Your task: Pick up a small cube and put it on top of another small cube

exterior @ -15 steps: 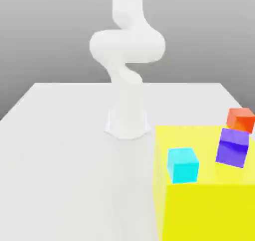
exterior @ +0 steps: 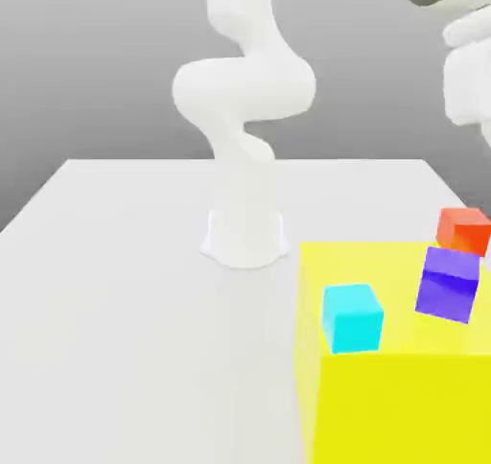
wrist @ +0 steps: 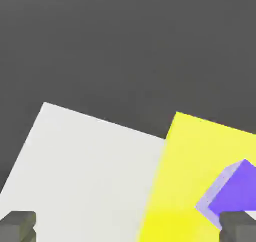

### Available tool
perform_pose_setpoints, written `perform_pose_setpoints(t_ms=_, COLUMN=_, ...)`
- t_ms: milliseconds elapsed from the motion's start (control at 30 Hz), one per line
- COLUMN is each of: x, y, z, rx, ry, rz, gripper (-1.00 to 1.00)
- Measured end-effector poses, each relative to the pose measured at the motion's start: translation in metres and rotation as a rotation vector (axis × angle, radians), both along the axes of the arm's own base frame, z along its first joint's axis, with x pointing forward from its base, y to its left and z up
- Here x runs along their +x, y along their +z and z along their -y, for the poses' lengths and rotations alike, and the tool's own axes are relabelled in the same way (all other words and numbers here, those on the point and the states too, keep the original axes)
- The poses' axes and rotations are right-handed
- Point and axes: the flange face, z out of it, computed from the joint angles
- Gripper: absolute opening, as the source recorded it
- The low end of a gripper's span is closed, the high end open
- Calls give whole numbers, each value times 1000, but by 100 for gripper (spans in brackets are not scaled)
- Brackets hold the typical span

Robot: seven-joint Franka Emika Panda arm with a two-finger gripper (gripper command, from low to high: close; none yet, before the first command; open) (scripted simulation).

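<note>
- Wide-spread, the pincer (wrist: 127, 227) grasps nothing; its two fingertips (wrist: 18, 225) stand far apart in the hand view.
- Half a second ago the exterior view had no hand in it; now the white wrist (exterior: 468, 79) has swung in at that view's upper right, above the yellow block (exterior: 403, 395).
- No green cube is visible yet; the purple cube (exterior: 448, 283), cyan cube (exterior: 352, 316) and orange-red cube (exterior: 464, 230) sit untouched.
- Judging from this, the approach has only begun.

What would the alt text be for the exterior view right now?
A white robot arm rises from a white table. A large yellow block carries a cyan cube and a purple cube, an orange-red cube behind it.
</note>
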Motion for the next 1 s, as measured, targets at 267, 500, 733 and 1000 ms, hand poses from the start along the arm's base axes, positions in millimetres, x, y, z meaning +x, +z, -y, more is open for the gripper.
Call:
perform_pose_setpoints(t_ms=267, x=-97, y=-141, z=-31, rx=-107, ry=-48, rz=-166, gripper=0)
perform_pose_setpoints(t_ms=500, x=-120, y=-208, z=21, rx=-95, ry=-303, rz=-227, gripper=0)
perform_pose_setpoints(t_ms=733, x=-119, y=-264, z=23, rx=-82, ry=-323, rz=-228, gripper=0)
perform_pose_setpoints(t_ms=1000, x=-119, y=-269, z=23, rx=-81, ry=-322, rz=-227, gripper=-100)
